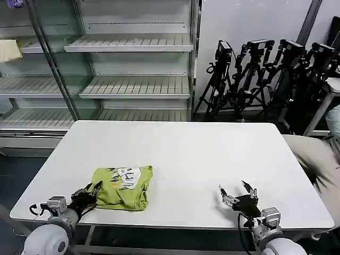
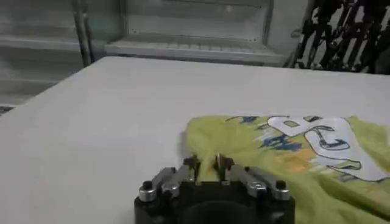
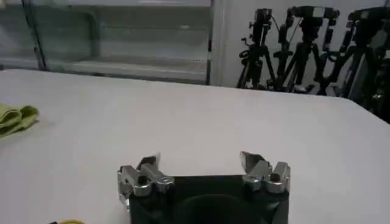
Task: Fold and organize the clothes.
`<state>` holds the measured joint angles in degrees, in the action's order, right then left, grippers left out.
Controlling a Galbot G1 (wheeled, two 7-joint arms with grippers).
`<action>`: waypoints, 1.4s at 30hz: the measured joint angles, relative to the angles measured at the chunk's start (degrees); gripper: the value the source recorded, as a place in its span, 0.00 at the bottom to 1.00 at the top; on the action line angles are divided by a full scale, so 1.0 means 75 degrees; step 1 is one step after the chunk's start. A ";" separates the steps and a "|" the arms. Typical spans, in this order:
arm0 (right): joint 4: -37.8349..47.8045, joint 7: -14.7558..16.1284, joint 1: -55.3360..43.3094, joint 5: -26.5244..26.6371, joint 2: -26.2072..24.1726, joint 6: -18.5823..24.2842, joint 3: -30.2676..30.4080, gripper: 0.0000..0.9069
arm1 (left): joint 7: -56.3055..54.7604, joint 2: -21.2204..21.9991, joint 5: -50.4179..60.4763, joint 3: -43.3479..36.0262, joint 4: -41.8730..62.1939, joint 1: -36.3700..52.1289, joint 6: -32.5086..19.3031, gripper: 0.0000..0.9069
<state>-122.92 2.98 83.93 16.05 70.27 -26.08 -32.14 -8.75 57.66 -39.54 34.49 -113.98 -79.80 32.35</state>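
Note:
The clothes are one lime yellow-green T-shirt (image 1: 123, 187), folded into a compact bundle with its white print up, lying near the front left of the white table (image 1: 186, 154). My left gripper (image 1: 94, 189) is at the bundle's near left edge, shut on a pinch of the T-shirt (image 2: 280, 152) fabric; the left gripper (image 2: 207, 163) has cloth between its narrow fingers. My right gripper (image 1: 237, 189) hovers open over bare table at the front right, its fingers (image 3: 147, 164) wide apart with nothing between them. A corner of the T-shirt (image 3: 17, 117) lies far from the right gripper (image 3: 200, 159).
Metal shelving (image 1: 133, 85) stands behind the table, with a pale cream cloth (image 1: 9, 50) on a shelf at far left. Black camera tripods (image 1: 265, 74) cluster at the back right. A person's sleeve (image 1: 319, 159) reaches in at the table's right edge.

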 measured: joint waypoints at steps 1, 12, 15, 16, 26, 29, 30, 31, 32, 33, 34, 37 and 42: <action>0.0000 0.0000 0.0001 0.0000 0.0001 0.0001 0.0002 1.00 | 0.0014 -0.0001 0.0006 0.0011 0.0017 0.0008 0.0003 0.01; -0.0018 0.0010 0.0069 0.0001 -0.0015 0.0082 -0.0018 1.00 | 0.0615 -0.0501 0.1350 0.0800 0.0259 -0.0068 -0.0232 0.00; -0.0014 0.0015 0.0060 0.0002 -0.0023 0.0121 -0.0009 1.00 | 0.1003 -0.0942 0.1840 0.1418 0.0337 -0.0178 -0.0432 0.00; -0.0011 0.0013 0.0055 0.0001 -0.0020 0.0135 -0.0009 1.00 | 0.1137 -0.1116 0.1973 0.1629 0.0363 -0.0216 -0.0491 0.00; -0.0009 0.0013 0.0062 -0.0073 0.0064 0.0191 0.0014 1.00 | 0.1985 -0.2602 0.2935 0.3259 -0.0267 -0.0510 -0.0607 0.01; 0.0020 0.0023 0.0083 -0.0106 0.0123 0.0189 0.0049 1.00 | 0.1653 -0.2576 0.3226 0.3133 -0.0951 -0.0672 -0.0525 0.01; 0.0027 0.0024 0.0075 -0.0124 0.0143 0.0182 0.0060 1.00 | 0.1480 -0.2493 0.3382 0.3010 -0.1181 -0.0748 -0.0529 0.01; 0.0044 0.0023 0.0064 -0.0138 0.0159 0.0174 0.0068 1.00 | 0.1281 -0.2377 0.3579 0.2838 -0.1382 -0.0852 -0.0552 0.01; 0.0049 0.0023 0.0063 -0.0144 0.0168 0.0171 0.0071 1.00 | 0.1080 -0.2224 0.3847 0.2601 -0.1559 -0.0972 -0.0609 0.01; 0.0049 0.0022 0.0063 -0.0151 0.0168 0.0165 0.0069 1.00 | 0.0920 -0.2084 0.4127 0.2353 -0.1676 -0.1066 -0.0681 0.01; 0.0047 0.0022 0.0071 -0.0161 0.0169 0.0151 0.0067 1.00 | 0.0773 -0.1936 0.4424 0.2060 -0.1771 -0.1141 -0.0764 0.01; 0.0024 0.0022 0.0109 -0.0178 0.0165 0.0131 0.0045 1.00 | 0.0366 -0.1469 0.5379 0.0874 -0.1943 -0.1255 -0.1000 0.01; 0.0003 0.0022 0.0142 -0.0220 0.0194 0.0112 0.0017 1.00 | -0.0012 -0.0924 0.6491 -0.0928 -0.2047 -0.1185 -0.1176 0.01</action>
<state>-122.90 3.15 85.00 14.40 71.73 -25.24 -32.02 -8.85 50.73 9.15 27.53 -129.34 -88.69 23.53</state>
